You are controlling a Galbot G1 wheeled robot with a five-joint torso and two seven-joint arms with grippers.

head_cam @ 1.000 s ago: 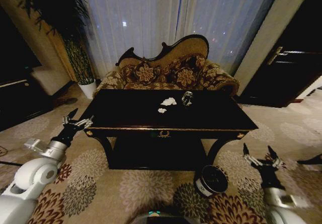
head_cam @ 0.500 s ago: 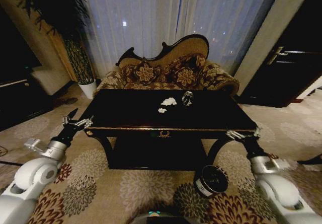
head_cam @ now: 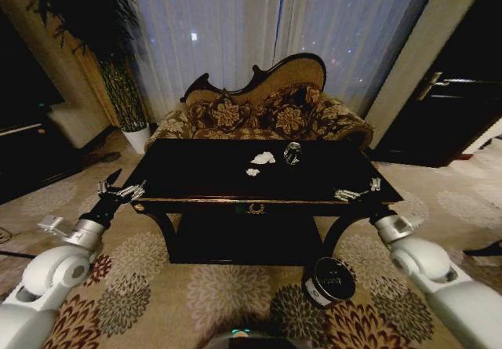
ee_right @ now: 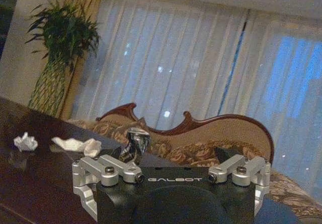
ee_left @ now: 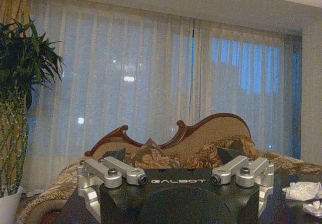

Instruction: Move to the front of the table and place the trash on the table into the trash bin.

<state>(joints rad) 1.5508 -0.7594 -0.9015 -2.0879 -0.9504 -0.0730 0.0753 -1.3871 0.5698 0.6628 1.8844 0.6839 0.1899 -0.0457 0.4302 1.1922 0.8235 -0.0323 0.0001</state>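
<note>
Black table [head_cam: 204, 178] on patterned carpet [head_cam: 157, 286], sofa [head_cam: 267, 114] behind.

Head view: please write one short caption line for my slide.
Right gripper open above the black table edge, facing paper wads and silvery item; trash bin on carpet, left gripper beside table corner.

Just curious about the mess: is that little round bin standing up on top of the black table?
No, the bin stands on the carpet beside the table, near its right front leg.
</note>
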